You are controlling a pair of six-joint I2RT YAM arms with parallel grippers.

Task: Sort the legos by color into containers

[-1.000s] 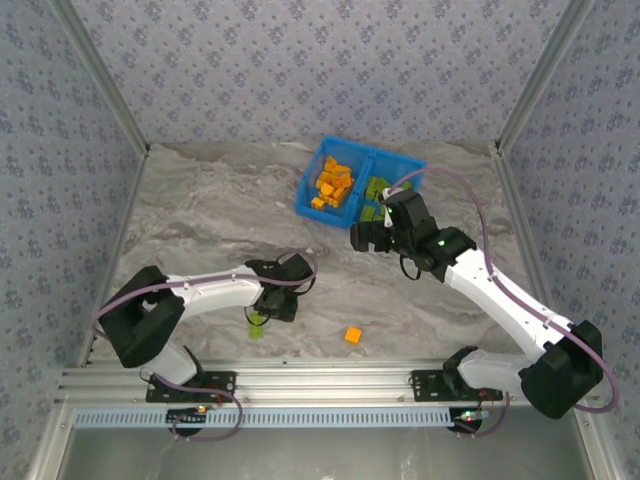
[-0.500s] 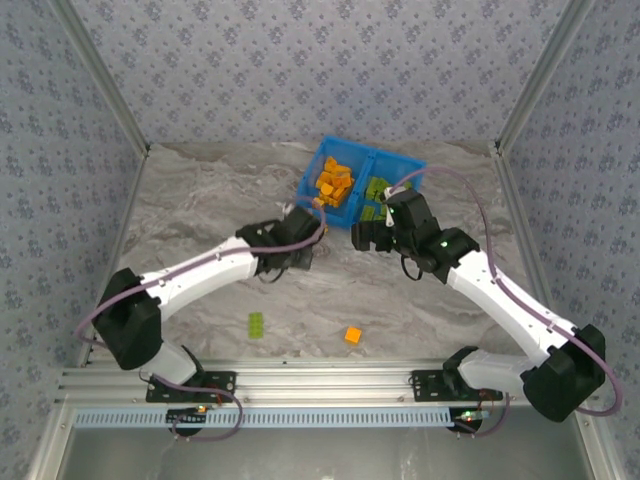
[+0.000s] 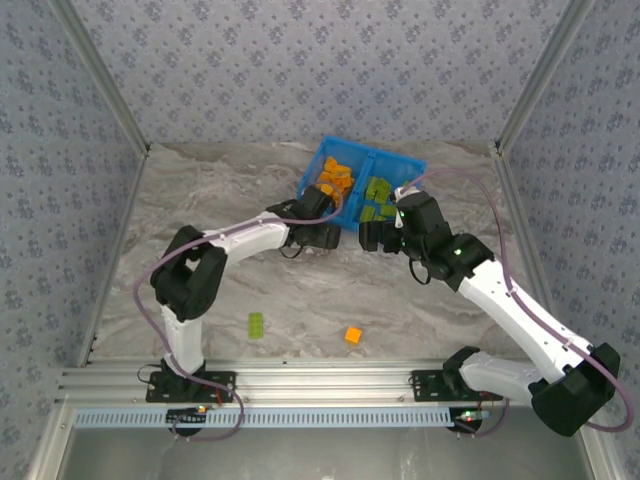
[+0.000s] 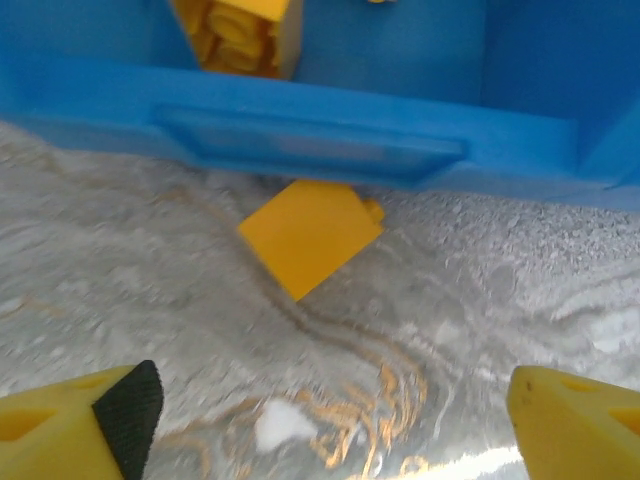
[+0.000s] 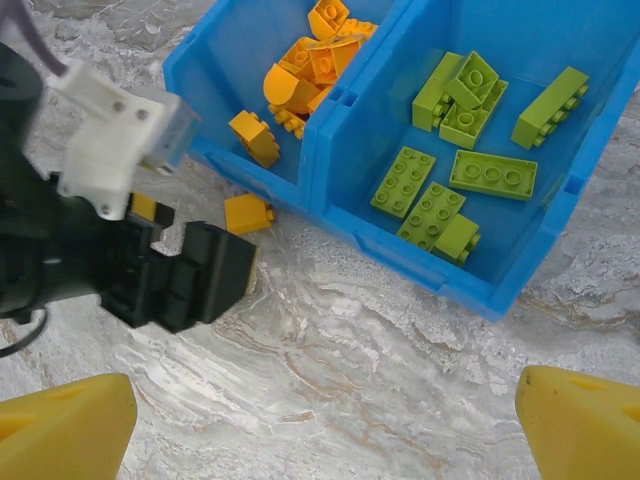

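Observation:
The blue bin [image 3: 412,163] holds orange legos [image 3: 335,180] in its left container and lime green legos [image 3: 378,192] in its right one. My left gripper [image 3: 322,235] stands open at the bin's near wall [image 4: 300,140]. One orange brick [image 4: 312,235] lies on the table just outside that wall, ahead of the open left gripper [image 4: 330,430] and touching neither finger. From the right wrist view that same orange brick [image 5: 248,212] rests against the outside of the orange container [image 5: 300,70]. My right gripper [image 5: 325,430] hangs open and holds nothing, over the table before the green container [image 5: 470,130].
A loose green brick [image 3: 257,324] and a loose orange brick [image 3: 352,335] lie on the marble table near the arm bases. The two grippers are close together in front of the bin. Patterned walls enclose the table on three sides.
My left arm swung from the near table up to the bin's front wall and its jaws opened; an orange brick now lies on the table outside the bin. The right arm barely moved.

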